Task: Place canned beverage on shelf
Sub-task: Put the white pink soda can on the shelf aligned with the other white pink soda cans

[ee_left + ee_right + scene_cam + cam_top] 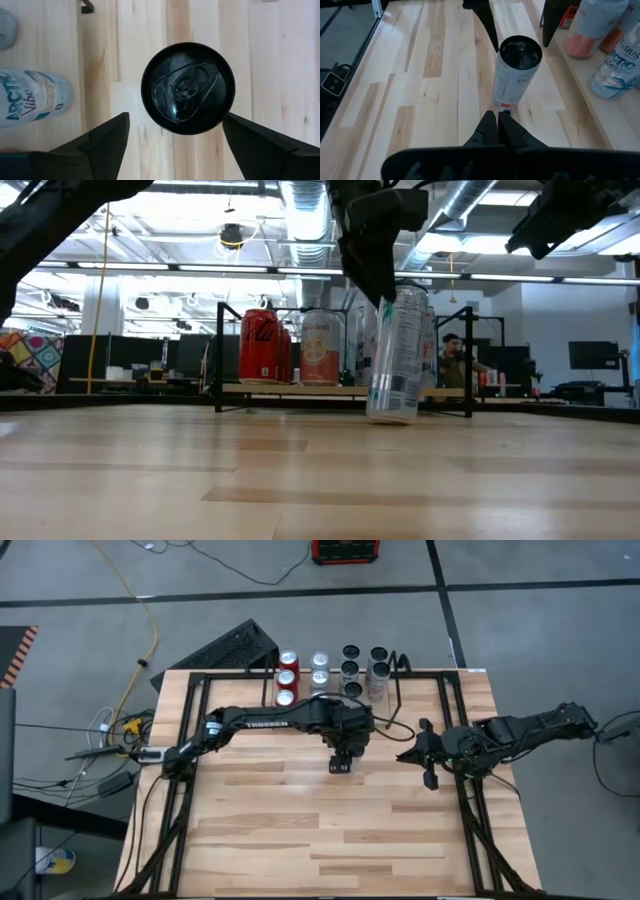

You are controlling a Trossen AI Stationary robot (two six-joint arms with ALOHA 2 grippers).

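Left gripper (pixel 175 135) held the can (pixel 188 88) by its top, fingers on either side. The can hung tilted over the worktop (pixel 330 830). Right gripper (pixel 498 125) waited, fingers shut.

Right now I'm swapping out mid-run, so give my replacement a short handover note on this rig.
Left gripper: fingers either side of the black-topped can, gripping it.
Right gripper: shut, empty, waiting at the table's right.
The can is held above the table in front of the shelf, leaning in the low view.
Done: several cans already on the shelf.
Left: set this can on the shelf.
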